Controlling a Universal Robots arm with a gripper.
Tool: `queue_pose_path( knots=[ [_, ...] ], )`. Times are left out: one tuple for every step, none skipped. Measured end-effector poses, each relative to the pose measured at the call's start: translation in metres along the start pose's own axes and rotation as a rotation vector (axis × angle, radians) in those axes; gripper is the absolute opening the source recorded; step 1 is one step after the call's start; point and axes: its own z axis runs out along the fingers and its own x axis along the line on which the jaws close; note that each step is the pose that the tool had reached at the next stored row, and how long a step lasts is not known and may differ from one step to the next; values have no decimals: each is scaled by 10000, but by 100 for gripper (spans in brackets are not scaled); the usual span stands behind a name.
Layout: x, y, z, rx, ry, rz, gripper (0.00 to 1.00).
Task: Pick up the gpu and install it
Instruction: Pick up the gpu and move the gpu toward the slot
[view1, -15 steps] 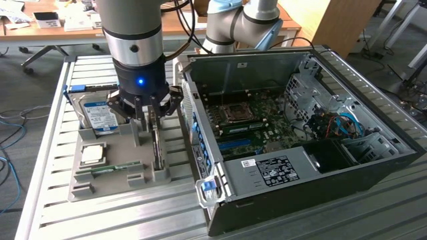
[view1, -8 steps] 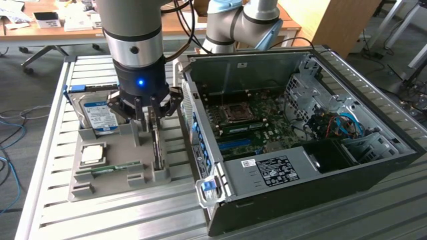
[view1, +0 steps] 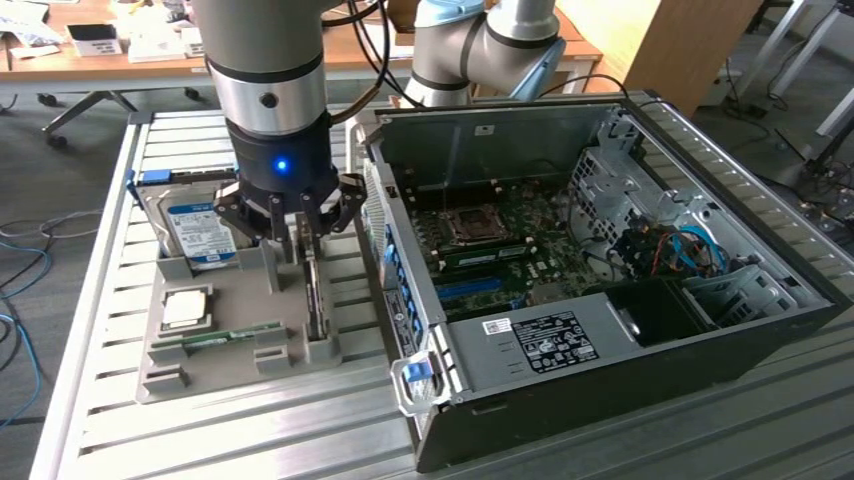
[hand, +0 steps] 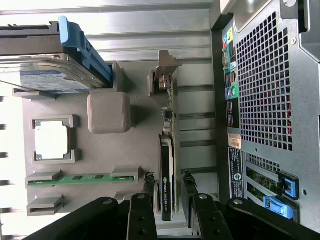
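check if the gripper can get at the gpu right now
Probably yes: the gripper hangs open right above the gpu, one finger on each side of its upright edge, nothing between.

gpu black; hard drive silver, blue label; holder grey.

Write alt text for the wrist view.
The open gripper straddles the gpu, a finger on each side, as the card stands on edge in a grey holder tray. The tray also holds a hard drive, a processor chip and a green memory stick; a computer case stands beside it.
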Motion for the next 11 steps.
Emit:
queue_pose_path(
  knots=[
    [0,0,0,0,0,0,36],
    [0,0,0,-1,0,0,36],
    [0,0,2,-1,0,0,36],
    [0,0,5,-3,-2,0,36],
    [0,0,10,-4,-3,0,36],
    [0,-1,17,-3,-2,0,36],
    [1,-2,26,-1,0,0,36],
    [1,-2,37,-1,-1,0,36],
    [1,-3,48,-1,0,0,36],
    [1,-3,52,0,0,0,36],
    [1,-3,51,0,1,0,36]
  ],
)
